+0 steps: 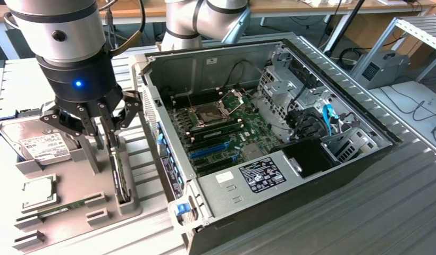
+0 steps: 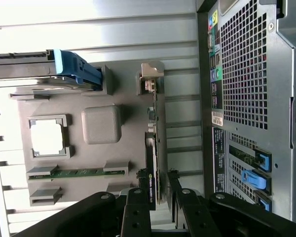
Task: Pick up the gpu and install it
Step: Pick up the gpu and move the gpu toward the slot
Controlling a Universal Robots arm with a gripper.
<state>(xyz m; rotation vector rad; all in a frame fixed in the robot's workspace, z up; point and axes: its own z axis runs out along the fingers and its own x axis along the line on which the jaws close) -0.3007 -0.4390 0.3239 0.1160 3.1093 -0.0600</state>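
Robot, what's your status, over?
Gripper closed on gpu. It stands on edge in gray holder, not yet lifted. Its top edge is between the fingers.

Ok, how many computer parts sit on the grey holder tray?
4: a silver boxy hard drive at one end, a square silver processor chip, a narrow green RAM stick, and the green gpu card standing on edge in the gripper. None looks hidden.

No text readable at this distance.
- hard drive (image 1: 42, 144): white label, print too small.
- power supply (image 1: 262, 175): black label, white print, illegible.
- computer case (image 2: 281, 74), rear: barcode sticker (image 2: 217, 118), illegible.
- gpu (image 2: 152, 163): small logo mark on edge, unreadable.
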